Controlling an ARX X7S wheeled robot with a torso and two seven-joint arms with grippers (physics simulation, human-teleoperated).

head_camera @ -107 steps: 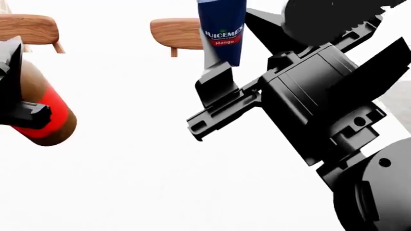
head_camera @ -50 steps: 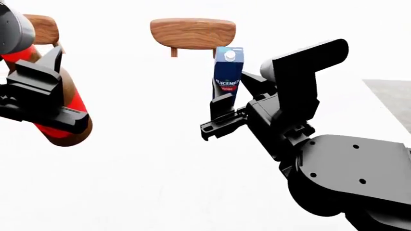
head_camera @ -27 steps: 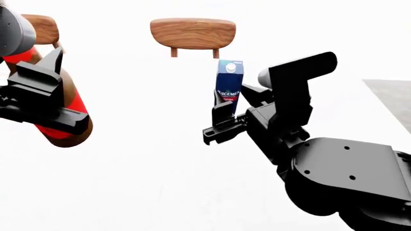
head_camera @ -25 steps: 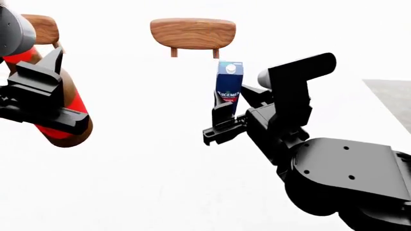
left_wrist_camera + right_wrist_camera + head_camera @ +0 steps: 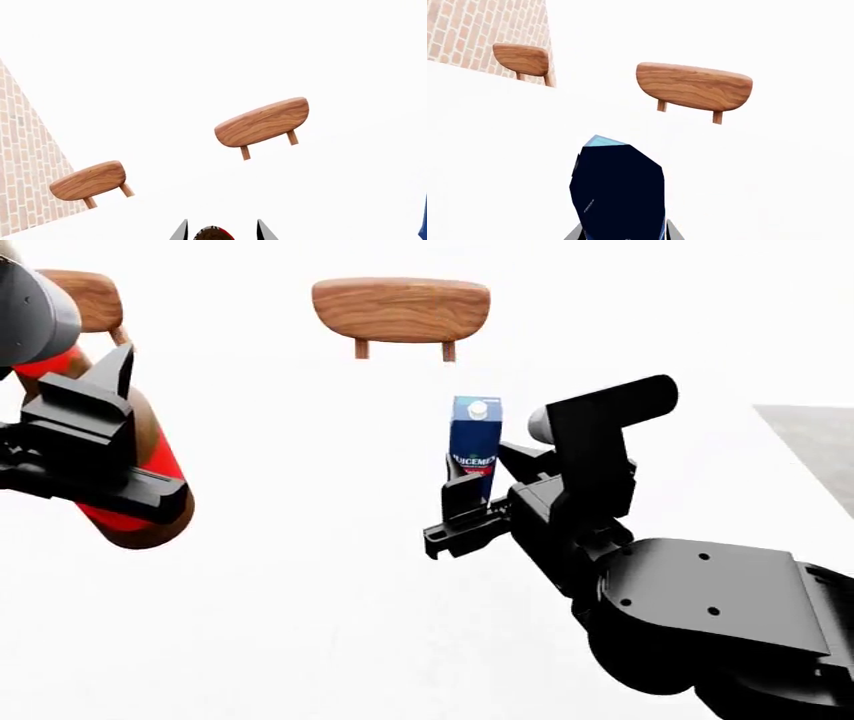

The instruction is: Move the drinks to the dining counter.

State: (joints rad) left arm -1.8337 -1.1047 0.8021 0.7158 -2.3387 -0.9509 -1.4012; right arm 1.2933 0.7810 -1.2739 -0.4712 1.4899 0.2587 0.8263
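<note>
Mango juice carton [image 5: 475, 435] upright, clamped in right gripper [image 5: 467, 485]. Left gripper [image 5: 94, 455] grips brown bottle [image 5: 140, 490], tilted. Wooden stool [image 5: 400, 308] beyond both.

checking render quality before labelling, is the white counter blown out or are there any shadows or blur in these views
Head view: counter is flat white, no shadows under the carton or bottle; edges sharp. Left wrist view: same blank white, stool crisp. Right wrist view: carton looms dark, label unreadable; no blur.
</note>
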